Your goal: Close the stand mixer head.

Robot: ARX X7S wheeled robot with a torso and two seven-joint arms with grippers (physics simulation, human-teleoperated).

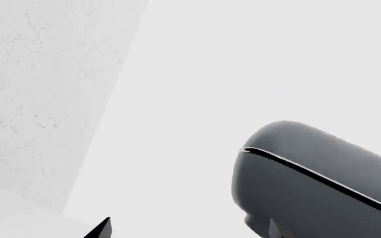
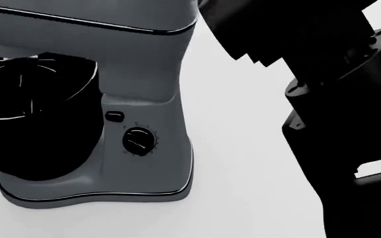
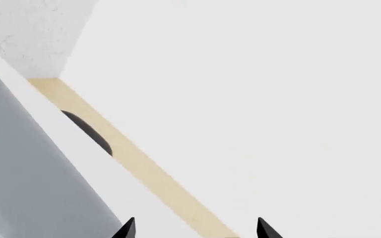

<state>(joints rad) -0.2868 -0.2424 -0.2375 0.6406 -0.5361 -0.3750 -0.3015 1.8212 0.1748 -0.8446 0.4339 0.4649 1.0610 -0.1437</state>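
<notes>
Stand mixer head (image 2: 78,29), upper left, sits over the black bowl (image 2: 35,124); closure nearly done, seating unconfirmed. Right gripper (image 3: 194,229) released; left gripper (image 1: 101,229) indeterminate.

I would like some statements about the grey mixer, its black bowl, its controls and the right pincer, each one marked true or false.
1. The black round bowl sits on the grey mixer base. True.
2. The black round dial is above the small black button on the base column. False: in the head view the dial is lower than the button.
3. The right pincer grips a yellow cup. False: its two dark tips stand apart with nothing between them.
4. The big matte grey rounded mixer head carries a thin dark seam line. True.
</notes>
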